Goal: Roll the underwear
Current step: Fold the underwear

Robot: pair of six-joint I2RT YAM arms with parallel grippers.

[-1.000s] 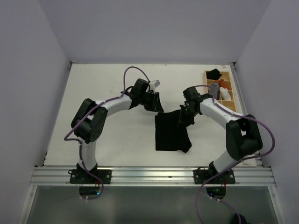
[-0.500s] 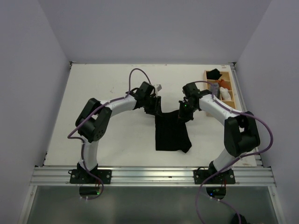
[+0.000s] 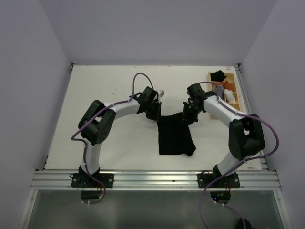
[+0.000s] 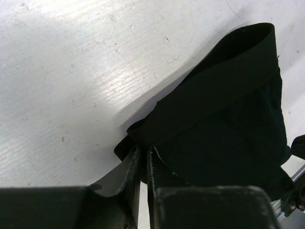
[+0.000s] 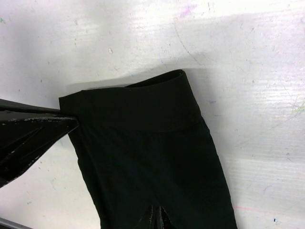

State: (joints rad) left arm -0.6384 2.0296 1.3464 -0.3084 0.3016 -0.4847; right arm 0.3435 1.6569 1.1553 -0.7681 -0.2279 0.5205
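The black underwear (image 3: 175, 137) lies flat on the white table, its waistband at the far edge. My left gripper (image 3: 158, 116) is shut on the far left corner of the waistband; in the left wrist view the gripper (image 4: 142, 160) has its fingers pressed together on bunched black fabric of the underwear (image 4: 228, 119). My right gripper (image 3: 186, 116) is above the right part of the underwear, shut and empty. In the right wrist view only the tips of the right gripper (image 5: 157, 217) show at the bottom edge, closed above the underwear (image 5: 152, 143). The left gripper's fingers (image 5: 35, 129) show at the left.
A wooden compartment tray (image 3: 237, 91) stands at the back right, holding a black cloth (image 3: 218, 75), a grey roll (image 3: 218, 90) and a white roll (image 3: 230, 97). The table's front rail (image 3: 152, 179) lies below the underwear.
My left gripper has come down and toward the underwear's far left corner and shut on it. The right gripper shifted slightly above the right part of the underwear; the waistband edge is drawn straighter.
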